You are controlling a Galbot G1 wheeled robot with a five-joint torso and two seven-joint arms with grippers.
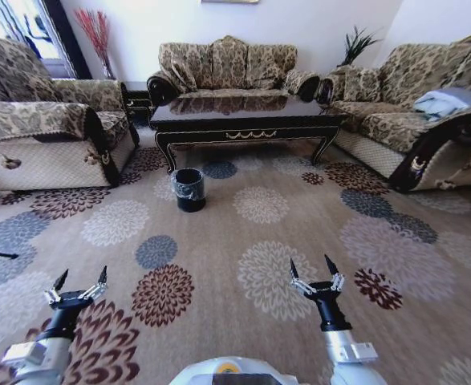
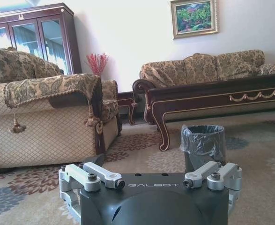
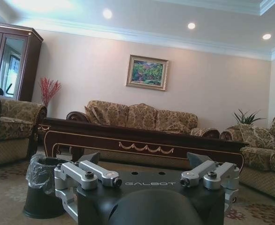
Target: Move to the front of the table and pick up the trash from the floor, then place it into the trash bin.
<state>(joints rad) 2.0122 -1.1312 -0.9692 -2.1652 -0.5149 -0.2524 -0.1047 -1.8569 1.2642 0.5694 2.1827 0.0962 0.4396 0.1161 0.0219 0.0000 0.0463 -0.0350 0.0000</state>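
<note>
The long dark-brown table [image 1: 247, 124] stands at the far middle of the room, across the flowered carpet. The small black trash bin [image 1: 190, 189] with a clear liner stands on the floor in front of the table's left leg. The trash is out of view. My left gripper [image 1: 83, 277] hangs open low at the near left, far from the bin. My right gripper [image 1: 310, 269] is open at the near right, holding nothing. The left wrist view has the left gripper [image 2: 151, 171], the bin [image 2: 203, 143] and the table [image 2: 212, 101] ahead. The right wrist view has the right gripper [image 3: 149, 173], the bin [image 3: 41, 187] and the table [image 3: 142, 140].
A patterned armchair [image 1: 46, 132] stands at the left, a three-seat sofa [image 1: 231, 68] behind the table, and another sofa [image 1: 416, 112] at the right. A small dark side table [image 1: 136, 100] sits in the back left corner. Open carpet [image 1: 243, 241] lies between me and the bin.
</note>
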